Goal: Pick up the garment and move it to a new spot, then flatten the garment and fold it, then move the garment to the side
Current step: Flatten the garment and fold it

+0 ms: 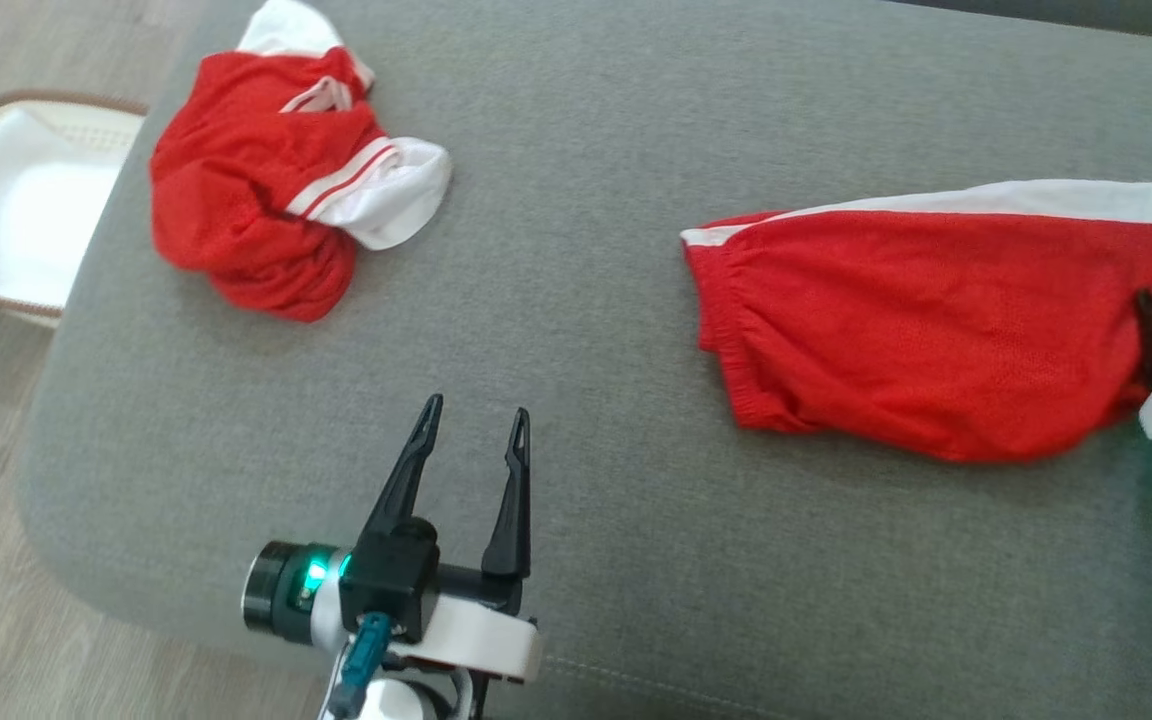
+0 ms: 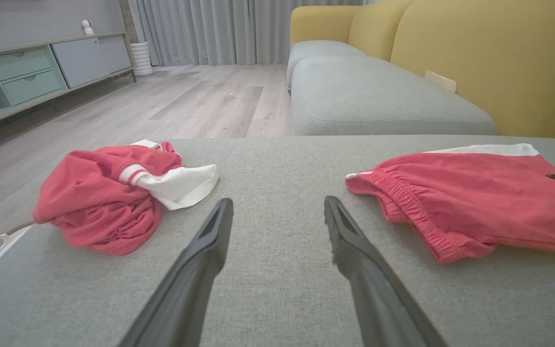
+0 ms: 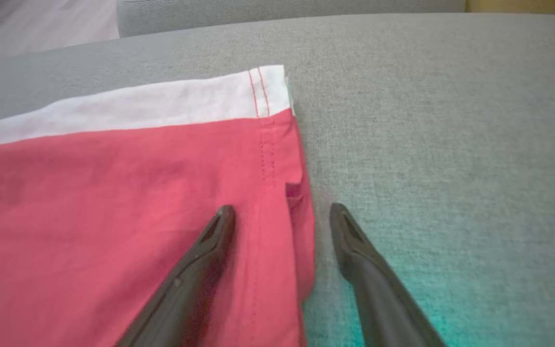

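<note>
Surface: a wide grey woven-fabric ottoman (image 1: 586, 250) with rounded corners carries both garments.
Garment: flat red mesh shorts (image 1: 916, 330) lie on the ottoman's right part, smoothed out.
Garment detail: a white band (image 1: 986, 200) runs along the shorts' far edge; the gathered elastic waistband (image 1: 721, 320) faces the ottoman's middle.
Hem: the stitched leg hem (image 3: 270, 144) lies towards the ottoman's right end.
Right gripper: the right gripper (image 3: 281, 209) sits at that hem, released with its jaws spread wide. One dark finger is over the red cloth and the other over bare ottoman fabric, with nothing held. Whether the finger presses the cloth I cannot tell.
Left gripper: the left gripper (image 1: 477, 408) hangs over the ottoman's near middle, above bare fabric. It is released and empty, jaws wide, well apart from both garments.
Other clothing: a crumpled red-and-white jersey-like bundle (image 1: 256, 190) sits on the ottoman's far left part, a white sleeve spilling towards the centre.
Basket: a white plastic basket with a brown rim (image 1: 16, 200) stands on the floor just off the ottoman's left edge.
Floor: pale wood planks (image 2: 186, 96) surround the ottoman.
Background: beyond the ottoman's far side stands a yellow-backed sofa (image 2: 475, 58) with grey seats. Grey curtains (image 2: 210, 29) and a low pale cabinet (image 2: 32, 72) stand further off.
</note>
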Robot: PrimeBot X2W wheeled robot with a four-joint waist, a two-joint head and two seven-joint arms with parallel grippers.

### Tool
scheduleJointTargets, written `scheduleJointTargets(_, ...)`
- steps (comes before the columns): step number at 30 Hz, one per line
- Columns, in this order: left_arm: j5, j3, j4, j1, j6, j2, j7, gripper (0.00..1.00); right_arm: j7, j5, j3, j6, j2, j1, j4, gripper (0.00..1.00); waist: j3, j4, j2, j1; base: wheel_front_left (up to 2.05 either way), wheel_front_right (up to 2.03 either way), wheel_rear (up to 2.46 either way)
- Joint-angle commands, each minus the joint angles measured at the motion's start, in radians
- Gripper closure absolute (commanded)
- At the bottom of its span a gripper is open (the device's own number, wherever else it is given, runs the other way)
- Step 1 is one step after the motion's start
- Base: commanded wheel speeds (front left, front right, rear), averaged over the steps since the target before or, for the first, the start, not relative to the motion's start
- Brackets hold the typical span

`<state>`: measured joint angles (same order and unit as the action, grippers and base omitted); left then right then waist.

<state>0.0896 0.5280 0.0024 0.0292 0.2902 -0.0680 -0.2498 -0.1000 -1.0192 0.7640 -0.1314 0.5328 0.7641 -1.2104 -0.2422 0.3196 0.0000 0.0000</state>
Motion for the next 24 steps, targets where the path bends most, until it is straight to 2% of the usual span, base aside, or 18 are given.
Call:
scheduleJointTargets(1,-0.010,-0.032,-0.039,0.016,-0.001,0.005,-0.012,0.00,0.019,0.005,0.017,0.001,0.004,0.001,-0.002,0.00,-0.006,0.009,0.0000,0.0000,0.00,0.00,0.00)
scheduleJointTargets(2,-0.012,-0.033,-0.038,0.014,-0.002,0.006,-0.012,0.00,0.036,0.004,0.020,0.001,-0.001,-0.002,-0.008,0.04,-0.006,0.011,0.0000,0.0000,0.00,0.00,0.00)
scheduleJointTargets(3,-0.014,-0.034,-0.037,0.012,-0.003,0.007,-0.012,0.00,0.050,0.002,0.022,0.001,-0.005,-0.005,-0.012,0.31,-0.006,0.011,0.0000,0.0000,0.00,0.00,0.00)
scheduleJointTargets(5,-0.018,-0.038,-0.035,0.009,-0.002,0.008,-0.012,0.00,0.061,-0.001,0.026,0.001,-0.010,-0.008,-0.012,0.95,-0.005,0.005,0.0000,0.0000,0.00,0.00,0.00)
scheduleJointTargets(6,-0.019,-0.039,-0.034,0.008,-0.002,0.008,-0.012,0.00,0.060,-0.002,0.027,0.001,-0.011,-0.008,-0.009,1.00,-0.004,-0.001,0.0000,0.0000,0.00,0.00,0.00)
scheduleJointTargets(13,-0.028,-0.052,-0.021,0.008,-0.016,0.010,-0.012,0.00,0.017,0.006,0.034,0.001,0.008,0.007,-0.006,1.00,0.016,-0.078,0.0000,0.0000,0.00,0.00,0.00)
scheduleJointTargets(17,-0.034,-0.059,-0.014,0.010,-0.024,0.010,-0.012,0.00,-0.007,0.032,0.045,0.001,0.038,0.040,-0.018,1.00,0.028,-0.135,0.0000,0.0000,0.00,0.00,0.00)
scheduleJointTargets(24,-0.039,-0.059,-0.011,0.014,-0.030,0.012,-0.012,0.00,-0.032,0.099,0.078,0.001,0.098,0.113,-0.044,1.00,0.040,-0.192,0.0000,0.0000,0.00,0.00,0.00)
